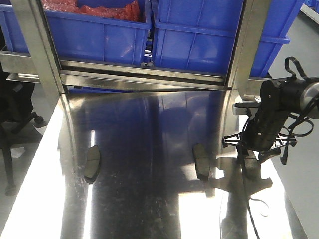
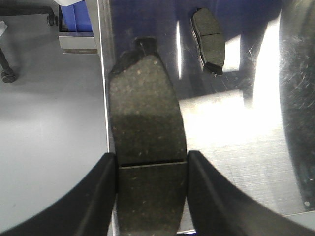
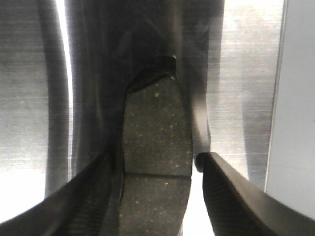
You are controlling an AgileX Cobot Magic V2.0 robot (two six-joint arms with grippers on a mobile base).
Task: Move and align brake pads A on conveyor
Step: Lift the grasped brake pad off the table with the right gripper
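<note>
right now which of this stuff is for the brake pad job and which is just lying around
For the job:
- held pad, clamped in the left jaws
- second pad, between the open right jaws
- chair-side loose pad
- mid-conveyor loose pad
- conveyor, under the loose pads

Just lying about:
- blue bins
- black chair

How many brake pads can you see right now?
4. Left pad and centre pad lie loose on the conveyor. A third pad is clamped in the left gripper; a fourth pad sits between the right gripper's open fingers. More could lie out of view.
</note>
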